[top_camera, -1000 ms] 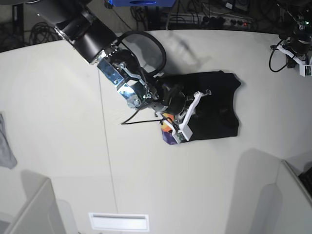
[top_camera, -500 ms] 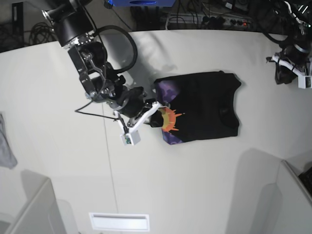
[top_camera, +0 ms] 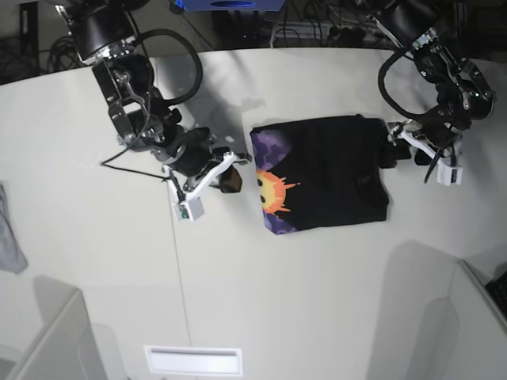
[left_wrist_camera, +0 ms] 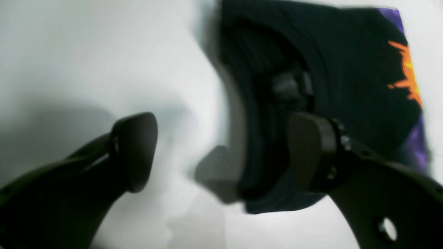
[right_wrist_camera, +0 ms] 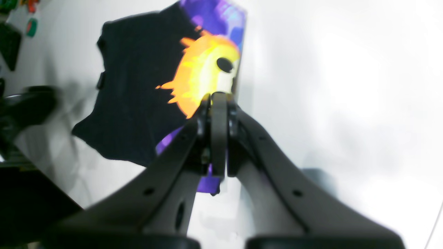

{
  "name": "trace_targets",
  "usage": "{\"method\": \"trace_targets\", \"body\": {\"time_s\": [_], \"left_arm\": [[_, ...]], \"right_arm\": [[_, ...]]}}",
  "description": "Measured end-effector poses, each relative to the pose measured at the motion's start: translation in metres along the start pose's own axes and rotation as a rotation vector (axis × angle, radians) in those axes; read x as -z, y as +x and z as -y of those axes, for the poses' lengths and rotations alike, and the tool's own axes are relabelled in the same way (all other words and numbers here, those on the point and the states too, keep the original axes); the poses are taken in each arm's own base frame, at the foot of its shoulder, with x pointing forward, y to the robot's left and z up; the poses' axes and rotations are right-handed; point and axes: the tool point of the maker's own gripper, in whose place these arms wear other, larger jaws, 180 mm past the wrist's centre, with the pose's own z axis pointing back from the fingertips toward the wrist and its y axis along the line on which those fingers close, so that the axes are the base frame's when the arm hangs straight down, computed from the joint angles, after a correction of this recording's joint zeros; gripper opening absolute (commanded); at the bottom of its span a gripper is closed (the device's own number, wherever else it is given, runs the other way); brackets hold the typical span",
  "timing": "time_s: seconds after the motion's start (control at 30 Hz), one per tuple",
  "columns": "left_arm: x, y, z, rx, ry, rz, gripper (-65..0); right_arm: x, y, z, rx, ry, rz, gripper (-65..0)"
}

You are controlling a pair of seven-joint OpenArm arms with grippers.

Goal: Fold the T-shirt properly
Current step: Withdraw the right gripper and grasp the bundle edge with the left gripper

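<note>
Now the T-shirt [top_camera: 329,174] lies folded into a compact block on the white table [top_camera: 95,237], black side up except for a strip of sun-face print showing along one edge. The left gripper [left_wrist_camera: 221,152] hovers at the collar end, jaws spread wide and empty, likely lining up on that edge for another fold. The right gripper [right_wrist_camera: 216,103], pinched tight on nothing, sits clear beside the printed end, seemingly leaving room for its partner.
</note>
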Motion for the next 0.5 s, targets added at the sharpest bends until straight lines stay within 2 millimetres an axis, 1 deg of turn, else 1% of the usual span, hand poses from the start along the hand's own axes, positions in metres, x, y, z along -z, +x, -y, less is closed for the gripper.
{"method": "trace_targets", "body": {"time_s": [0.07,0.1,0.3,0.37,0.43,0.5], "left_arm": [[0.010,-0.008,0.005,-0.035,-0.025,-0.019,-8.7],[0.014,-0.009,0.008,-0.044,-0.038,-0.023,-8.7],[0.028,0.005,0.027,-0.066,-0.090,0.016,-8.7],[0.036,0.001,0.033,-0.075,-0.114,-0.006,-8.7],[0.049,-0.011,0.042,-0.078,-0.152,-0.058,-8.7],[0.055,-0.009,0.052,-0.086,-0.189,-0.045,-8.7]], "right_arm": [[-0.002,-0.002,0.006,-0.009,-0.014,-0.005,-65.0],[-0.002,-0.002,0.007,-0.011,-0.018,-0.006,-65.0],[-0.001,-0.007,0.004,0.003,-0.009,-0.014,-65.0],[-0.002,-0.008,0.005,0.001,-0.013,-0.015,-65.0],[-0.002,-0.008,0.005,0.000,-0.013,-0.015,-65.0],[-0.001,-0.007,0.003,0.004,-0.008,-0.013,-65.0]]}}
